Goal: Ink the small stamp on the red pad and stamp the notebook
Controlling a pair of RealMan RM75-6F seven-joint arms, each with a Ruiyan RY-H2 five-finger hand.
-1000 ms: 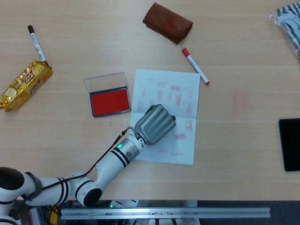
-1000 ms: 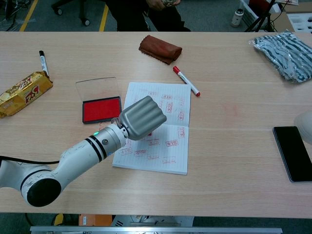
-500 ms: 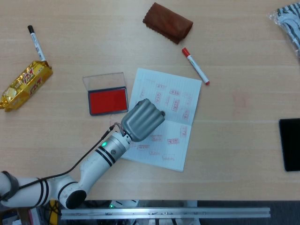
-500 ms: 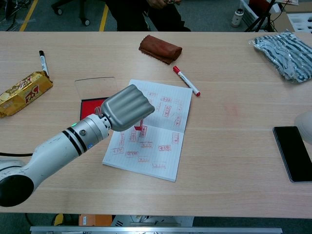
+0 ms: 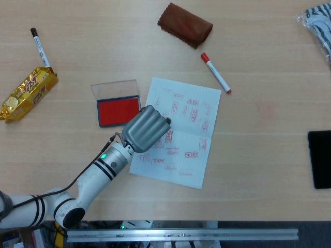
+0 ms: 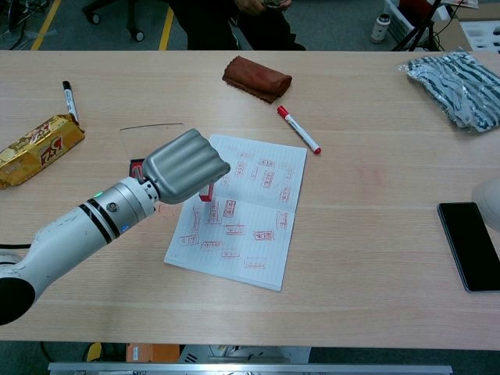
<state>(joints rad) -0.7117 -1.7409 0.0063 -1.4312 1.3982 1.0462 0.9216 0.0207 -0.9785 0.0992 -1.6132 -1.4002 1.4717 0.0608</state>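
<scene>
My left hand [image 5: 146,128] hovers over the left edge of the open notebook [image 5: 183,137], right beside the red ink pad [image 5: 119,111]. Its fingers are curled around the small stamp [image 6: 207,192], whose red body pokes out below the hand in the chest view. The hand [image 6: 183,166] hides most of the pad there. The notebook [image 6: 254,215] lies slightly askew and carries several red stamp marks. A pale rounded sliver [image 6: 489,201] at the chest view's right edge may be my right hand; its fingers are not visible.
The pad's clear lid [image 5: 115,89] lies open behind it. A red marker [image 5: 215,72] and brown cloth [image 5: 184,24] lie beyond the notebook. A gold snack pack [image 5: 28,93] and black marker [image 5: 40,47] sit far left; a black phone [image 5: 319,159] and striped cloth [image 5: 318,26] far right.
My left hand has lifted off the notebook's middle and moved left toward the ink pad with the stamp. The notebook turned and slid slightly as it left.
</scene>
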